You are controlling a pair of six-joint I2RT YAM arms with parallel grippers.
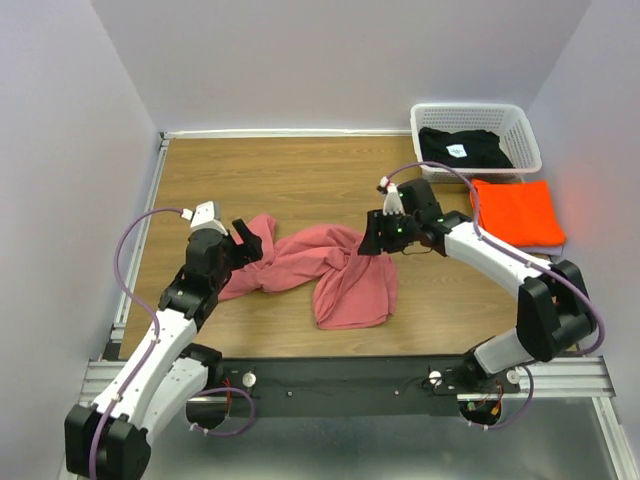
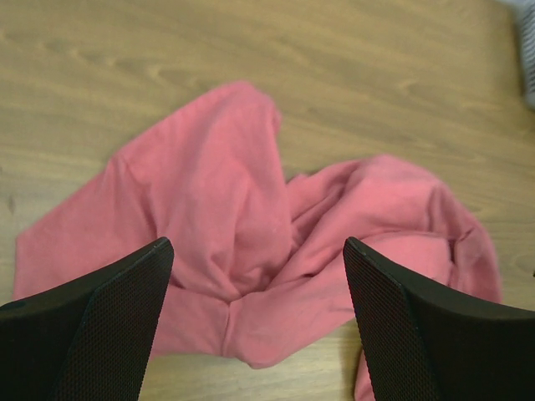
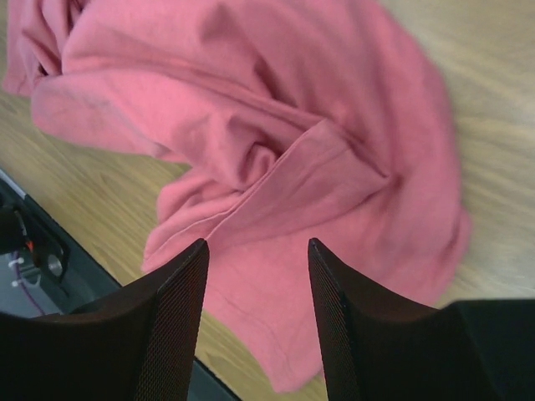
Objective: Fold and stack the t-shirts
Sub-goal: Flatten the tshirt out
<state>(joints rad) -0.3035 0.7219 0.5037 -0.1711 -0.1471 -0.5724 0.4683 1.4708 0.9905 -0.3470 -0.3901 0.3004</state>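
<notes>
The dusty pink-red t-shirt [image 1: 320,268] lies crumpled on the wooden table, between the two arms. It also shows in the left wrist view [image 2: 251,242] and in the right wrist view [image 3: 284,150]. My left gripper [image 1: 250,238] is open and empty over the shirt's left end [image 2: 257,251]. My right gripper [image 1: 372,240] is open and empty above the shirt's right part [image 3: 257,244]. The bright orange t-shirt [image 1: 516,212] lies folded at the right. The black t-shirt [image 1: 464,148] with a small white label [image 1: 458,151] lies in the basket.
The white lattice basket [image 1: 477,112] stands at the back right corner, just behind the orange shirt. The table's wooden top [image 1: 300,180] ends at a metal rail [image 1: 350,375] near the arm bases. Walls close in the left, back and right.
</notes>
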